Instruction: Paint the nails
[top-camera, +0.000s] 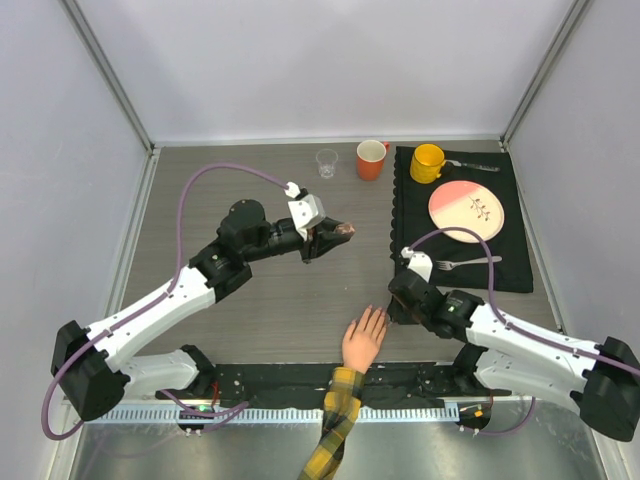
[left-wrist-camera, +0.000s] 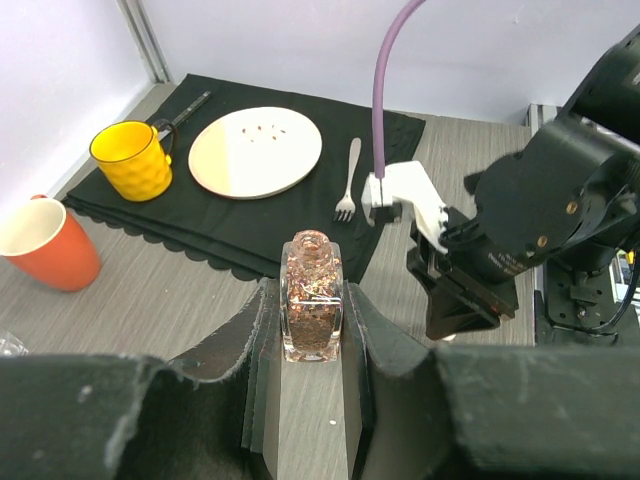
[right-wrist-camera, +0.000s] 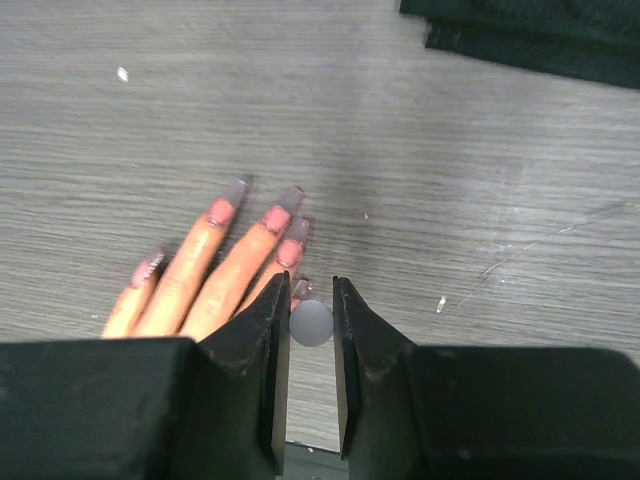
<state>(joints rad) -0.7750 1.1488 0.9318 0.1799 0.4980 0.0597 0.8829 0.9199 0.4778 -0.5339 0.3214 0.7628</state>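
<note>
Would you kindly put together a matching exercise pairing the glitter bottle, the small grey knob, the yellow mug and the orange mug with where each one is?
Things:
1. glitter bottle
2. small grey knob
3. yellow mug
4. orange mug

Places:
A. on the black mat, at its far left corner
B. pinched between the right gripper's fingers
C. on the bare table, beside the clear cup
D. pinched between the left gripper's fingers

Pairs: 1-D, 2-B, 3-A, 4-C.
</note>
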